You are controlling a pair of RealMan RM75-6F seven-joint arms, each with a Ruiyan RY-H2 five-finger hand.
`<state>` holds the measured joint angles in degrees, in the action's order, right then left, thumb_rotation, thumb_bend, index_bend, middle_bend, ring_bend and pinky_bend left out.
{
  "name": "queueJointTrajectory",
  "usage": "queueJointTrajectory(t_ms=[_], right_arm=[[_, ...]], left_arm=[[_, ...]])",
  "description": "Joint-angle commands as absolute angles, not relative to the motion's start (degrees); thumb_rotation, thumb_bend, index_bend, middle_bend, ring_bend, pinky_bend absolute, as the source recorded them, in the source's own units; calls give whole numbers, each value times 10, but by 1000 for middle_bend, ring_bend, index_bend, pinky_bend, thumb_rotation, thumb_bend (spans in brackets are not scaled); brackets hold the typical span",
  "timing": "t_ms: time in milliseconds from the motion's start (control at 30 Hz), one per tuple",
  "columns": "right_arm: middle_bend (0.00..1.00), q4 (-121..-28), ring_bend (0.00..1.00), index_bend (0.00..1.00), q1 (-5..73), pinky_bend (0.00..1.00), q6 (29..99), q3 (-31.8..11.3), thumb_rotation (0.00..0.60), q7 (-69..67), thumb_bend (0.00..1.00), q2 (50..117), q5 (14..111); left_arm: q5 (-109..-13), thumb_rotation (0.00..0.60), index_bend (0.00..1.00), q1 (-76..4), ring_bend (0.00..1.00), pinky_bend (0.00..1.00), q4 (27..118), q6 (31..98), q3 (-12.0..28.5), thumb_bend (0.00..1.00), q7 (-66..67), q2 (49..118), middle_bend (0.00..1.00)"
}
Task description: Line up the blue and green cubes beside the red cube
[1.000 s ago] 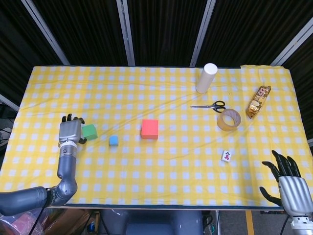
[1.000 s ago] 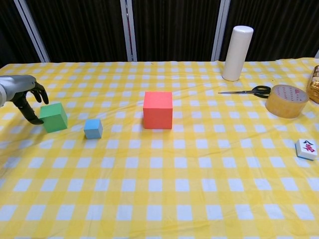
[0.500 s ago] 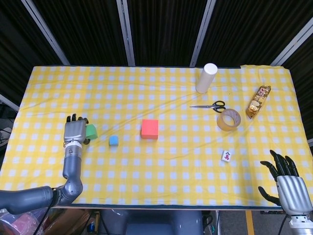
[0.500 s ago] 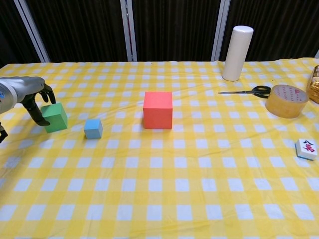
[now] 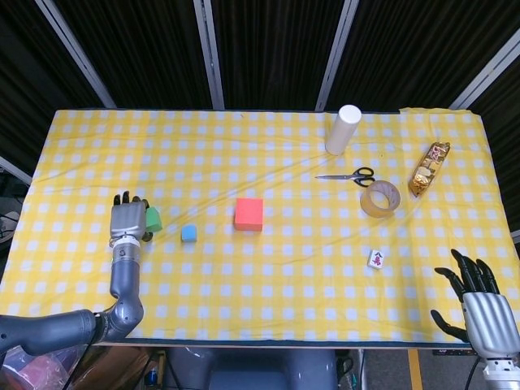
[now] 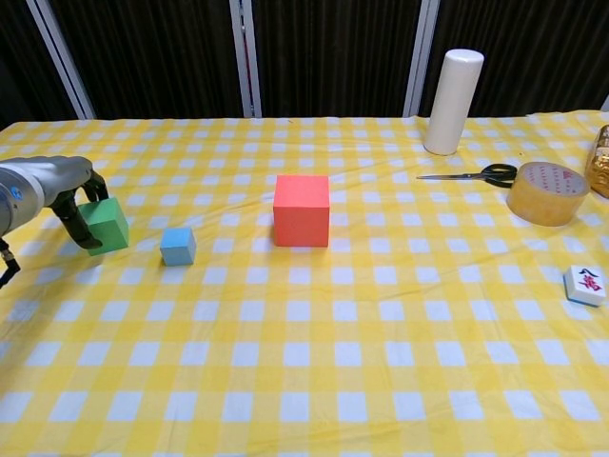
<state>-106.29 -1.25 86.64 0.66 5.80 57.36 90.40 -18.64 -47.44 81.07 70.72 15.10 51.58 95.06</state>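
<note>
Since the earlier frame the left hand [image 6: 67,190] has closed in on the green cube [image 6: 105,225] from its outer side: fingers that stood beside the cube now curl over its near-left edge and touch it. The cube itself has shifted little, if at all. The right hand [image 5: 485,305] has barely moved.

State of hands: the left hand's fingers wrap the cube's far side and top corner; whether this is a firm grip or only a push contact I cannot tell. The right hand hangs off the desk [image 5: 268,268] edge, fingers spread, holding nothing.

Progress, as judged: early. The green cube sits right at the left hand. The blue cube [image 6: 178,246] lies just beyond the green one, on the side away from the hand, not touching it. The red cube [image 6: 302,209] stands further out along the same line, well apart from both. Neither small cube is beside the red one yet; both moves remain.

View differences: the chest view shows finger contact on the green cube's side face, which the head view hides under the back of the hand. The head view alone shows the right hand and the left forearm's line of approach.
</note>
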Motion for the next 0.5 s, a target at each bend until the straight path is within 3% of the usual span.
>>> queueJointTrajectory(t_ms=[33, 300, 500], right_arm=[[26, -1063, 66, 262, -12, 0, 866, 7, 600, 59, 282, 574, 904], [26, -1063, 67, 261, -14, 0, 866, 8, 600, 57, 282, 572, 901], [26, -1063, 66, 261, -15, 0, 869, 9, 600, 54, 282, 570, 903]], left_arm=[[-190, 600, 331, -475, 0, 0, 808, 712, 150, 275, 519, 953, 188], [-196, 600, 402, -480, 0, 0, 790, 724, 148, 280, 539, 971, 195], [-201, 600, 451, -482, 0, 0, 773, 738, 149, 361, 553, 987, 199]])
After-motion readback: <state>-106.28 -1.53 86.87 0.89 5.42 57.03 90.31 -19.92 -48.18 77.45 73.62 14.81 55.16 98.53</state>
